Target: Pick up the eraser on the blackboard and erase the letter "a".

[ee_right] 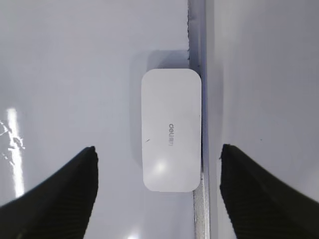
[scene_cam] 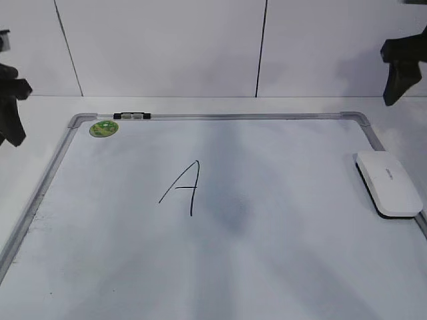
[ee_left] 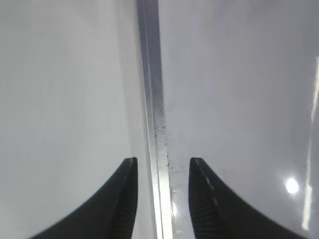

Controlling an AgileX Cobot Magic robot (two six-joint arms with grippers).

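Note:
The blackboard (scene_cam: pixel 233 117) is a white board with a silver frame lying flat. The eraser (scene_cam: pixel 388 183) is a white rounded block lying at the board's right edge, against the frame. The only letter I see is a tall angular "A" (scene_cam: pixel 181 188) in thin black marker near the middle; no small lowercase "a" shows. My right gripper (scene_cam: pixel 400 70) hangs open above the eraser (ee_right: pixel 171 129), which lies between its jaws (ee_right: pixel 157 152) without touching them. My left gripper (scene_cam: pixel 10 107) is open and empty over the board's left frame (ee_left: pixel 152 99), its jaws (ee_left: pixel 162 162) astride the rail.
A green round sticker (scene_cam: pixel 104 128) sits at the board's far left corner, with a small black and grey clip (scene_cam: pixel 132 115) on the top rail beside it. A white panelled wall stands behind the table. The board's frame (ee_right: pixel 198 40) runs along the eraser's right side.

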